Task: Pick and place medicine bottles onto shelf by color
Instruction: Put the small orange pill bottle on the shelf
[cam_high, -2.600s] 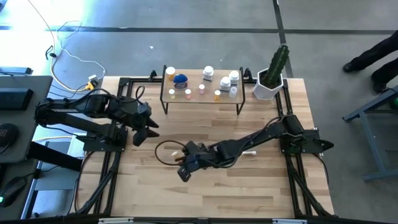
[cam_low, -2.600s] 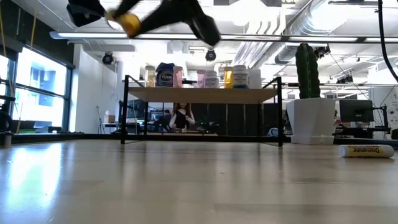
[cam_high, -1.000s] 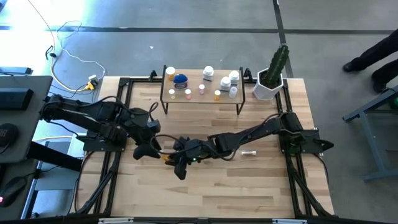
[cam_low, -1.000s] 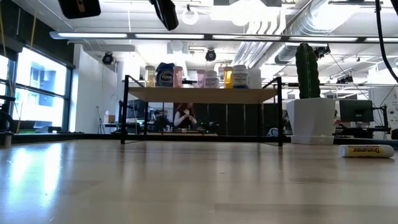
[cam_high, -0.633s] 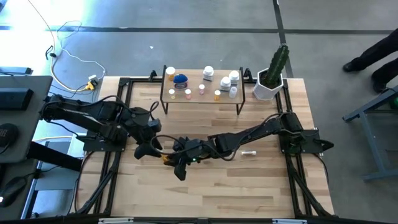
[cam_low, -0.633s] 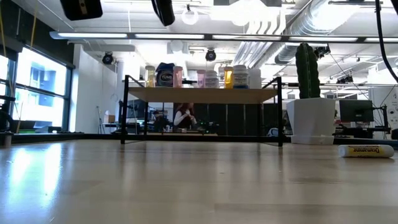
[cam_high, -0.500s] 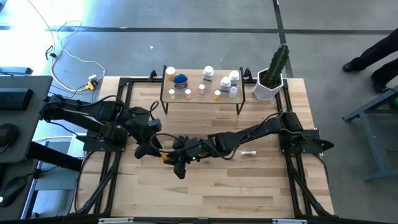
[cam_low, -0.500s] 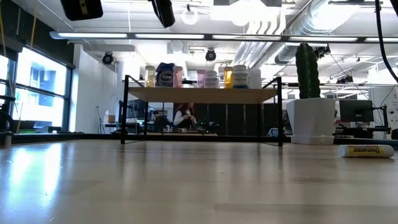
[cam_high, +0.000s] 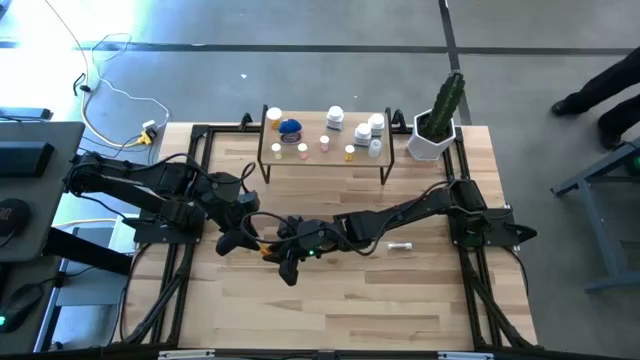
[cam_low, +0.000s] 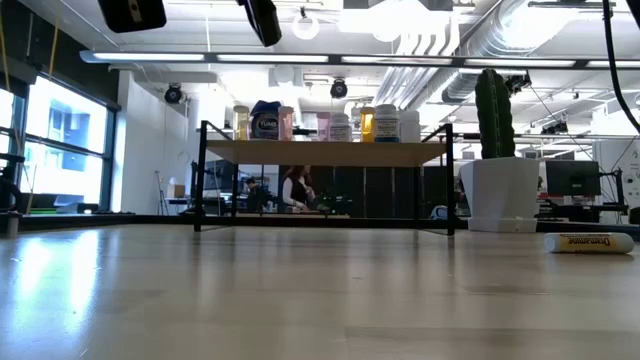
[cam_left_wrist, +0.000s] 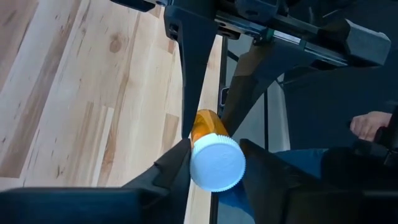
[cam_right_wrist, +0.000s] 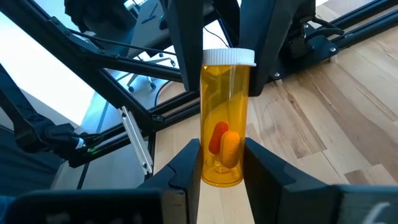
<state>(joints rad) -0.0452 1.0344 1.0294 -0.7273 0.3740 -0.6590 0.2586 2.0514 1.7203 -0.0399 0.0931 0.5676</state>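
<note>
Left gripper (cam_left_wrist: 214, 163): we are clamping the orange bottle's (cam_right_wrist: 224, 121) white cap.
Right gripper (cam_right_wrist: 222, 163): we are gripping its base, above the table (cam_high: 400, 290).

Both arms reach in over the counter and meet near its middle, toward the left edge. The left gripper (cam_high: 252, 238) points toward the right arm, its fingers (cam_left_wrist: 174, 165) closed on the white-capped end of an orange bottle (cam_right_wrist: 224, 134). The right gripper (cam_high: 283, 254) comes in from the right edge, arm stretched low and long, its fingers (cam_right_wrist: 186, 163) clamped on the bottle's base, so both grippers hold it at once
</note>
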